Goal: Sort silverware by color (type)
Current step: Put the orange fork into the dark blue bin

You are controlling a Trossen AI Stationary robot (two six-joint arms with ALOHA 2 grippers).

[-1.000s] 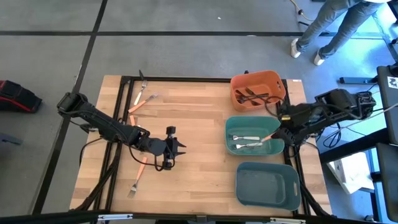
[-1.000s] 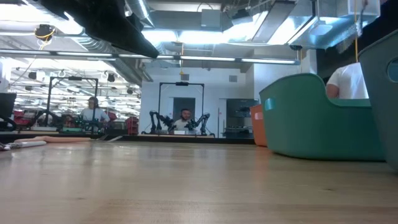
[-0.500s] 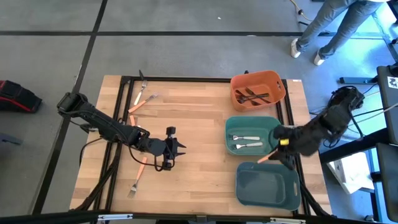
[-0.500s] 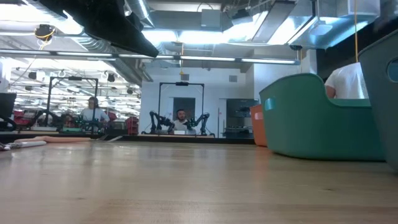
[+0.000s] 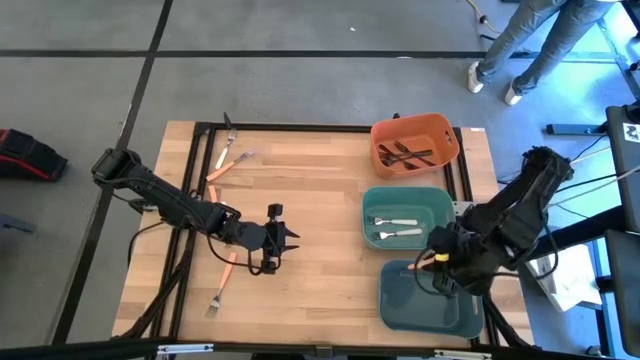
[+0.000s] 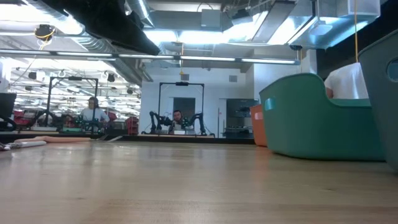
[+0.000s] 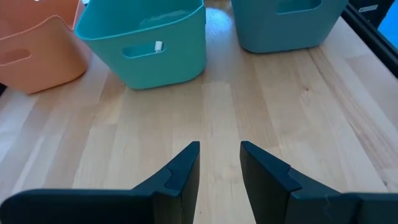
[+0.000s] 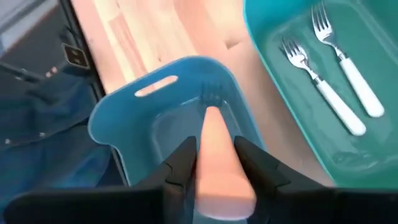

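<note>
Nearest the front edge of the counter sits the blue-grey bin, and the right tool hangs over the middle of its back edge. Its fingers are pinched on the orange-tan handle of a fork; the wrist view shows that fork pointing down into the bin, its head dim against the bottom, so I cannot quite tell whether it touches.

On the left side, an orange-handled fork lies near the front, beside the left arm. The left tool rests mid-counter with its fingers slightly parted and nothing between them, pointing toward the bins.

Just behind the blue-grey bin stands the teal bin, with two white-handled forks lying side by side in it. Beyond that, the orange bin holds a few dark forks.

At the far left corner more silverware remains loose: two orange-handled forks close together and a dark fork right at the back edge.

Past the counter, a person stands on the floor at the far right.
</note>
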